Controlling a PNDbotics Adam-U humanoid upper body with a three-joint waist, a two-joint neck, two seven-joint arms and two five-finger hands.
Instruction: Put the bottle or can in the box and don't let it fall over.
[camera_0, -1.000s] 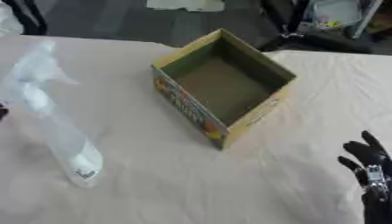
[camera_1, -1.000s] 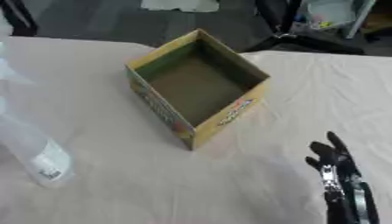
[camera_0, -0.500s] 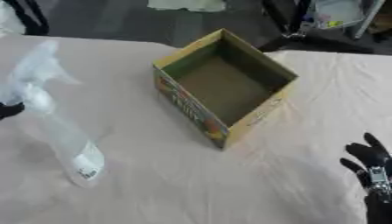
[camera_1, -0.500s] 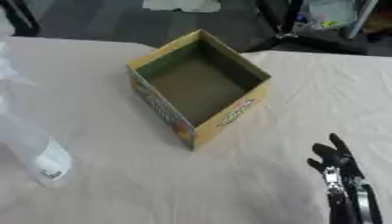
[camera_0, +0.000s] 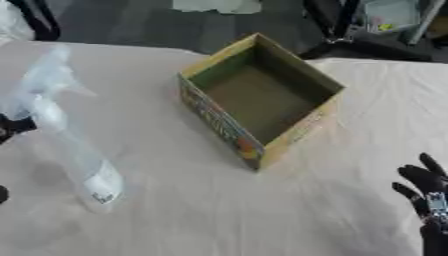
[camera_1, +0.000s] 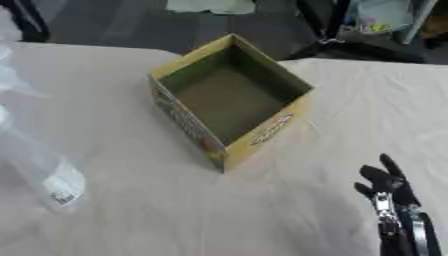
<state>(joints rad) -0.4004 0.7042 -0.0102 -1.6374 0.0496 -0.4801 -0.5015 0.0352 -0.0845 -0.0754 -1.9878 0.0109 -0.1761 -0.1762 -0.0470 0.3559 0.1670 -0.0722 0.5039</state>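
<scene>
A clear plastic spray bottle (camera_0: 77, 150) with a white label stands upright on the beige tablecloth at the left, its trigger head at the top. An open yellow cardboard box (camera_0: 215, 121) with colourful printed sides sits in the middle, turned corner-on, and nothing shows inside it. Only the black fingertips of my left hand (camera_0: 10, 126) show at the left edge, beside and below the bottle's neck. Whether it touches the bottle is hidden. My right hand (camera_1: 389, 192) rests open at the lower right, fingers up, well away from the box.
The table's far edge runs across the top, with dark floor behind it. Black chair or stand legs (camera_0: 337, 25) and a pale object (camera_0: 214, 6) lie beyond it. Bare cloth (camera_0: 219, 210) stretches between the bottle and the box.
The left hand has edged in from the left border toward the bottle's neck. The bottle, the box and the right hand stay where they were.
</scene>
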